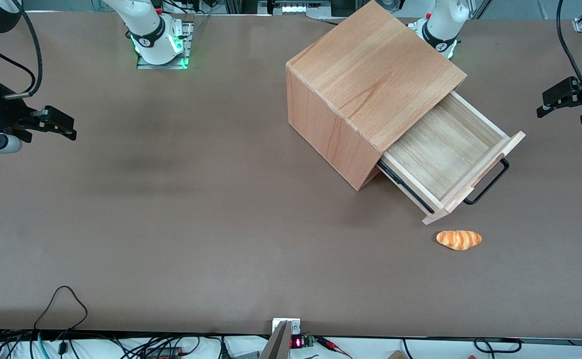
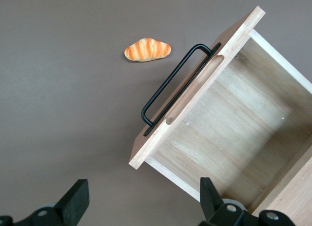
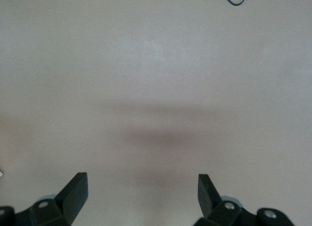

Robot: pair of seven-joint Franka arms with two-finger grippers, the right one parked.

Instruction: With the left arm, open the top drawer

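Left wrist view is showing the end effector (image 2: 141, 204) with its two black fingers (image 2: 73, 199) spread wide apart, gripping nothing and touching nothing, hanging above the brown surface (image 2: 63, 114) just in front of the top drawer (image 2: 229, 119). The drawer is standing pulled well out, its bare wood floor lying open to view, and its thin black wire handle (image 2: 170, 84) is sitting free on the flat front. A small orange bread roll (image 2: 147, 49) is lying on the surface near the handle, apart from it. The front view is adding what the wrist camera is missing: the wooden cabinet (image 1: 370, 85) set at an angle toward the working arm's end, the drawer (image 1: 445, 154) sticking out of it, the roll (image 1: 459, 239) nearer to the camera than the drawer front, and the left arm's end effector (image 1: 567, 102) hovering at the frame edge, well apart from the handle (image 1: 490, 182). Any writing is probably too small to read.
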